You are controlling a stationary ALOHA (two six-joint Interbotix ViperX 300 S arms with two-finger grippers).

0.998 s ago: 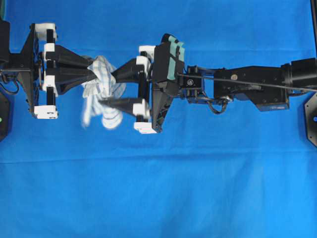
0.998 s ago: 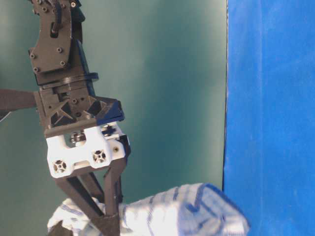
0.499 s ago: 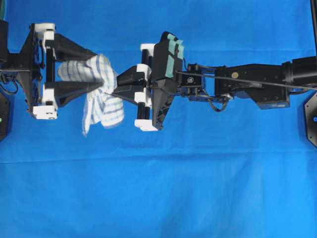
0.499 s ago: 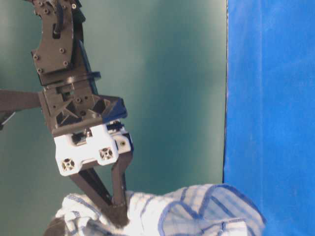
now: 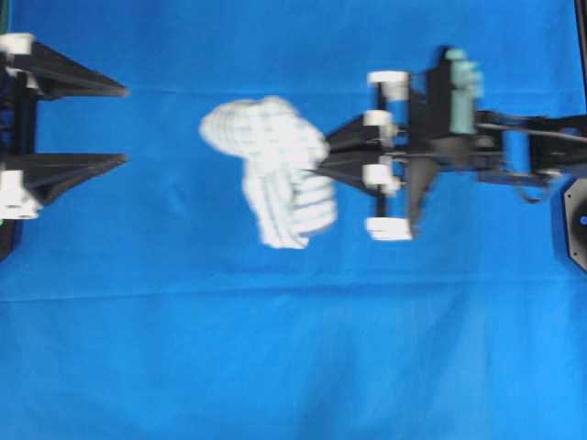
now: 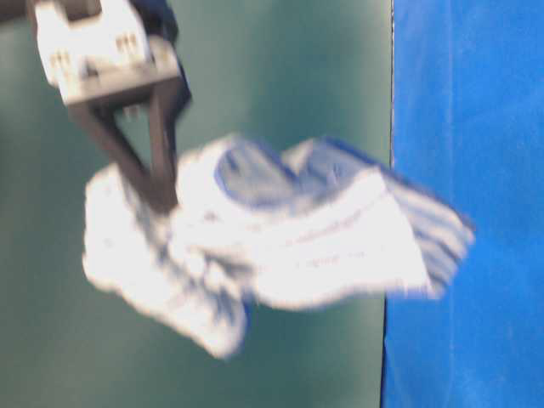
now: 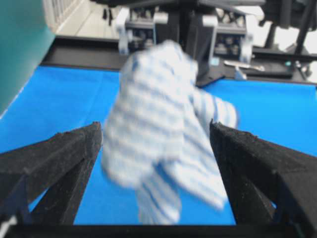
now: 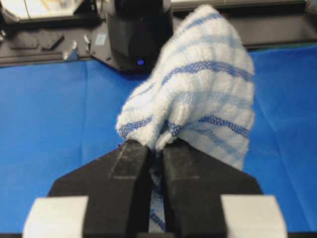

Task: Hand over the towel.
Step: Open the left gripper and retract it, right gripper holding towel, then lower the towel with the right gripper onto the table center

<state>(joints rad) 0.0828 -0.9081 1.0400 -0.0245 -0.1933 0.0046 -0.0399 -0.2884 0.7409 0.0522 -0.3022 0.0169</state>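
The towel, white with thin blue checked stripes, hangs in the air above the blue cloth, blurred by motion. My right gripper is shut on the towel's right edge, and a fold of fabric is pinched between its black fingers. In the right wrist view the towel bunches up just beyond the gripper. My left gripper stands wide open at the left edge, apart from the towel. The left wrist view shows the towel beyond its spread fingers, not touching them. At table level the right gripper holds the towel.
A large plain blue cloth covers the table. A green wall stands behind in the table-level view. The left arm's base shows beyond the towel in the right wrist view, and the right gripper in the left wrist view.
My right gripper shut on the towel, then my left gripper opened, let go and drew back to the left. The right gripper has pulled the towel to the right.
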